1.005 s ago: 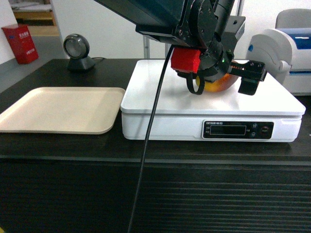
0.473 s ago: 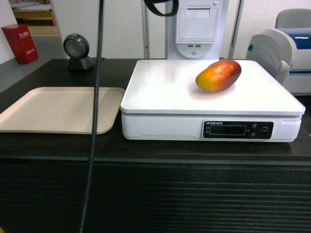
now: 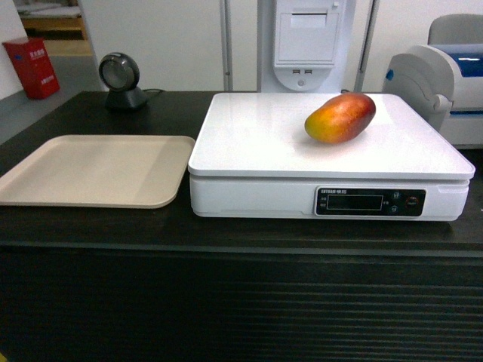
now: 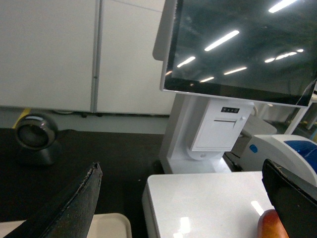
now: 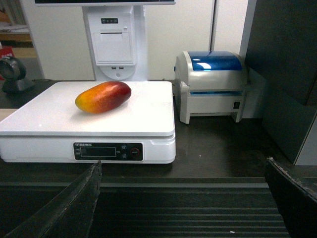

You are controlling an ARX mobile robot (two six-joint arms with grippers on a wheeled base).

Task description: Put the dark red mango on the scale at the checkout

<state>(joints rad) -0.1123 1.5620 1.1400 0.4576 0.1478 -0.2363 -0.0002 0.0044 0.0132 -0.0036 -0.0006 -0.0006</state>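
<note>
The dark red mango (image 3: 339, 118) lies on its side on the right half of the scale (image 3: 256, 139), which stands on the black checkout (image 3: 226, 302). Nothing touches it. Neither gripper shows in the head view. In the left wrist view my left gripper (image 4: 181, 166) is open and empty, raised above the scale (image 4: 208, 203), and the mango (image 4: 270, 225) peeks out by the right finger. My right gripper (image 5: 183, 162) is open and empty, low in front of the ribbed checkout (image 5: 183, 208), looking at the mango (image 5: 103, 96) and the scale (image 5: 49, 119).
A beige tray (image 3: 90, 170) lies left of the scale. A round barcode scanner (image 3: 121, 79) stands at the back left. A white and blue label printer (image 5: 213, 84) sits right of the scale. Behind it rises a white stand (image 3: 306, 38) with a large monitor (image 4: 237, 49).
Two seconds ago the left gripper was down at the mango on the scale. It let go and rose out of the head view, cable included. The mango stays where it was.
</note>
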